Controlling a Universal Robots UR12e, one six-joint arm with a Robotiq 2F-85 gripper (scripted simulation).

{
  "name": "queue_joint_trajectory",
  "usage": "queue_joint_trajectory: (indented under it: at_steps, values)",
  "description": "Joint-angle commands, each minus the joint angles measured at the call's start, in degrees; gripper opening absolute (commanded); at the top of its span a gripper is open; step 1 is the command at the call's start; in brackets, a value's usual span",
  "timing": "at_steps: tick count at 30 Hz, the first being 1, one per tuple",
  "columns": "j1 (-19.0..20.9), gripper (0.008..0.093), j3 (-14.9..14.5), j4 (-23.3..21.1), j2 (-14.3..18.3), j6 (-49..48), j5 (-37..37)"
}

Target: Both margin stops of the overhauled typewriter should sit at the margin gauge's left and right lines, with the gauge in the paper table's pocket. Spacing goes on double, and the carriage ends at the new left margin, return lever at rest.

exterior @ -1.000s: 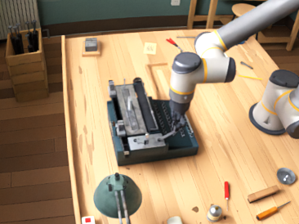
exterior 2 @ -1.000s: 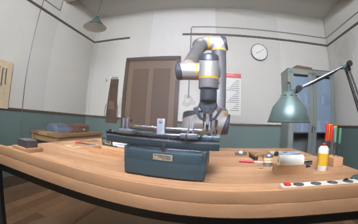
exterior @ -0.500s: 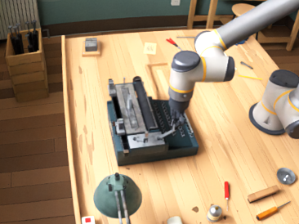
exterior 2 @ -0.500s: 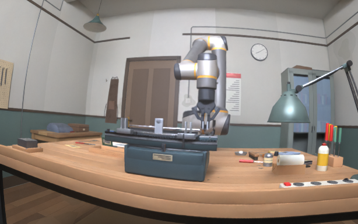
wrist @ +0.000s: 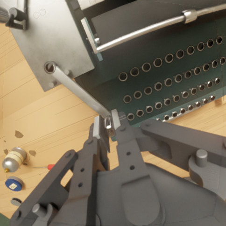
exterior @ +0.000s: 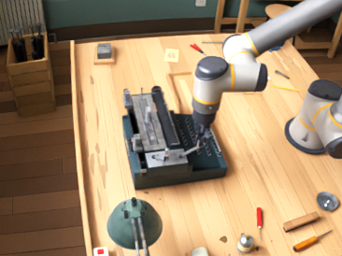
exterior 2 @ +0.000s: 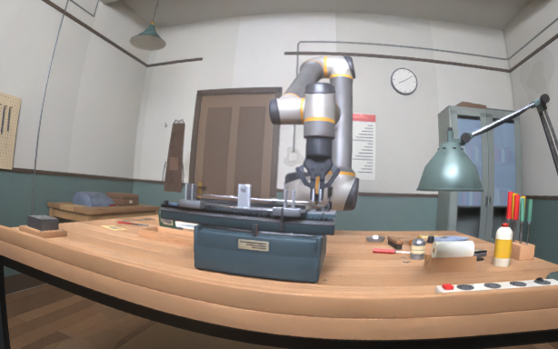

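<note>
The return lever, a flat silver bar pivoting on the carriage's grey end plate, is gripped at its knobbed tip by my closed gripper. The lever slants out from the carriage over the keyboard of the dark teal typewriter. The carriage with its black platen sits across the machine's top. A tall grey tab stands up from the carriage rail. The margin gauge and the spacing control cannot be made out.
Behind the typewriter a shallow wooden tray and a yellow note lie on the bench. A green desk lamp stands at the near edge, with screwdrivers and small tools to its right. The arm's base is on the right.
</note>
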Motion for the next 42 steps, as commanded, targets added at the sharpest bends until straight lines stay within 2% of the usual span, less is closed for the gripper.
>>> queue_joint_trajectory:
  at_steps: [1,42]
  values:
    - [-0.15,0.0080,-0.04,-0.02,-0.03,-0.05,-0.29]
    - [-2.59,0.0080,0.35,0.02,-0.45,-2.49,-0.29]
